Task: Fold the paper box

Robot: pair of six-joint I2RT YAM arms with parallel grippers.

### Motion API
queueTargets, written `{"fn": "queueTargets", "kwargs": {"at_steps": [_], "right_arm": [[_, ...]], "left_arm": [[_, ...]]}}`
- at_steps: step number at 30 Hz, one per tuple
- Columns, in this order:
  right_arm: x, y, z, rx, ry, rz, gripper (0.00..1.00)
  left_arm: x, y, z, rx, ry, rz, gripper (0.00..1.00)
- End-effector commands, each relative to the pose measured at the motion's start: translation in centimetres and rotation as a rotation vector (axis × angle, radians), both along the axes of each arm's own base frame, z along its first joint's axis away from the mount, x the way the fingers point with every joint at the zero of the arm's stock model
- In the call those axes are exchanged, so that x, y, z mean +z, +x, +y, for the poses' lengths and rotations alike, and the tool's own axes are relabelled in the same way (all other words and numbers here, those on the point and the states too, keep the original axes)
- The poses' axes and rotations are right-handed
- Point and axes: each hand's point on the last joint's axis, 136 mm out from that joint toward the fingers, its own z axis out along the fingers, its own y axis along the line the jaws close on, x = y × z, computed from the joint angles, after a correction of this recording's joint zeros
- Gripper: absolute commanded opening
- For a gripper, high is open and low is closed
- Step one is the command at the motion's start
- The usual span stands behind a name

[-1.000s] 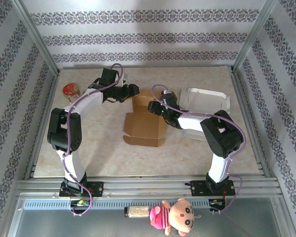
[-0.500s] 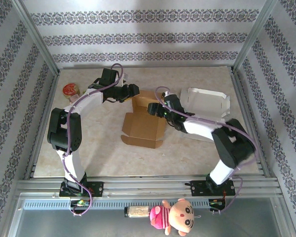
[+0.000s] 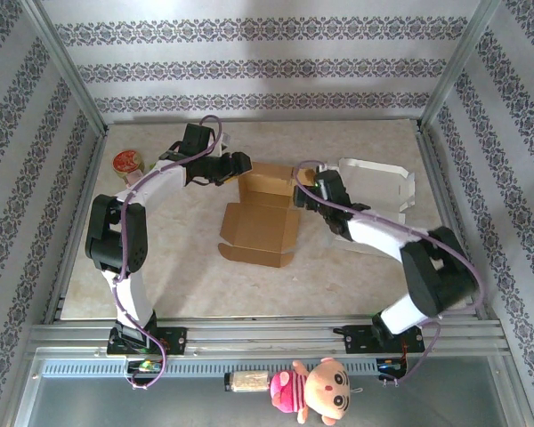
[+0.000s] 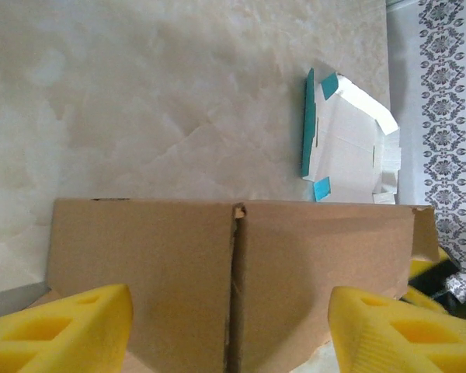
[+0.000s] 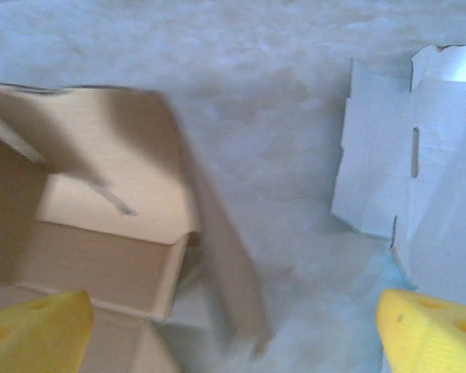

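The left gripper [image 3: 242, 164], fingers apart, seems to steady the back of the box [image 3: 260, 227]. The right gripper [image 3: 303, 193], fingers apart, hovers at the box's right side.

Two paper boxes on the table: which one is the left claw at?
The brown cardboard box at mid-table: its raised wall stands between the left claw's fingers. The white box lies apart, to the right.

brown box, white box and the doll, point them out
brown box [image 3: 260, 231], top view, on its flat flap
white box [image 3: 378, 178], top view, on its floor
doll [image 3: 327, 392], top view, on its face
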Motion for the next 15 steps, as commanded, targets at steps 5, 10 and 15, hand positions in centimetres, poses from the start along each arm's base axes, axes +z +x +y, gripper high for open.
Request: {"fn": "queueTargets", "kwargs": {"at_steps": [5, 10, 15], "right_arm": [[-0.4, 2.5, 2.4, -0.041, 0.087, 0.074, 0.4], [-0.3, 1.9, 4.3, -0.096, 0.288, 0.144, 0.27], [-0.5, 2.0, 3.7, -0.149, 0.255, 0.138, 0.24]], "left_arm": [[0.4, -1.0, -0.9, 0.0, -0.019, 0.008, 0.68], [0.6, -0.9, -2.3, -0.002, -0.053, 0.0, 0.68], [0.8, -0.6, -2.0, 0.025, -0.022, -0.028, 0.77]]}}
